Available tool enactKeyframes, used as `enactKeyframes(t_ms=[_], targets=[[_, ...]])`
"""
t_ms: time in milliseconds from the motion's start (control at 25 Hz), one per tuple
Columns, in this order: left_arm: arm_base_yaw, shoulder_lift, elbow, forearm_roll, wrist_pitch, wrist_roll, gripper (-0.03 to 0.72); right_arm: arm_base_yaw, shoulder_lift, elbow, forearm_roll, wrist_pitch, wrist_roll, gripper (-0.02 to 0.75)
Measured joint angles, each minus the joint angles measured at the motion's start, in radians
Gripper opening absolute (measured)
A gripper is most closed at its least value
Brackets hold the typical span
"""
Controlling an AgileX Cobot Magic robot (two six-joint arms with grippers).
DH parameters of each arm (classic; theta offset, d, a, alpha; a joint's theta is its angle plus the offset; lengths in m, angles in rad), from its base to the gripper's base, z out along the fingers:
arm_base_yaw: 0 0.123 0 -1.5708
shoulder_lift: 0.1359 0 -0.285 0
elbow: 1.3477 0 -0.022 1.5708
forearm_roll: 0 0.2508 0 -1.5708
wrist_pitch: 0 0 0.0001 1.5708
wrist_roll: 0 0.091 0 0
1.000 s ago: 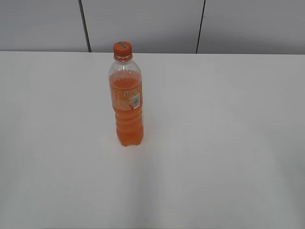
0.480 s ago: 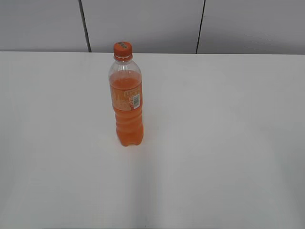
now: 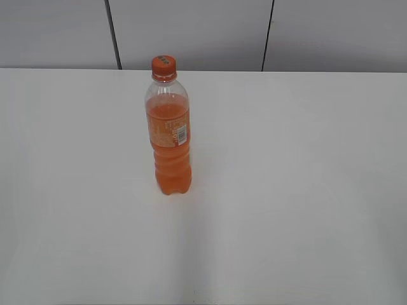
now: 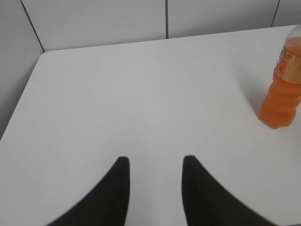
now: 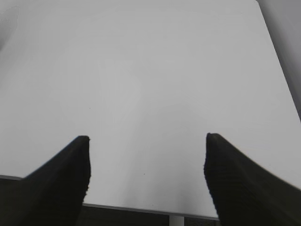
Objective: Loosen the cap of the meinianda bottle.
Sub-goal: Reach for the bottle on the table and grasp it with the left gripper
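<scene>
Item one: your tall clear plastic bottle of orange drink (image 3: 170,136), ribbed lower body, orange label with a white barcode patch, stands upright on the plain white counter (image 3: 292,190). In the left wrist view the bottle (image 4: 283,92) sits ahead of the fingers and well off to their right, apart from them.

Item two: the small round orange plastic screw cap (image 3: 163,63), dark mark on top, sits on the bottle's neck, well clear of both sets of fingers.

Item three: your left gripper (image 4: 154,165), black fingers (image 4: 117,188) parted with a moderate gap, holding nothing, bare counter between them.

Item four: your right gripper (image 5: 146,143), black ribbed fingers (image 5: 230,169) spread wide, holding nothing, over the counter's near edge.
</scene>
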Motion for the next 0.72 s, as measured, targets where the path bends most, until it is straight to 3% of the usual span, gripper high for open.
enactKeyframes(t_ms=[600,720], targets=[[0.000,0.000,0.000,0.000,0.000,0.000,0.242,0.000,0.000,0.000,0.000,0.000,0.000,0.566],[0.000,0.000,0.000,0.000,0.000,0.000,0.283,0.000,0.000,0.000,0.000,0.000,0.000,0.566]])
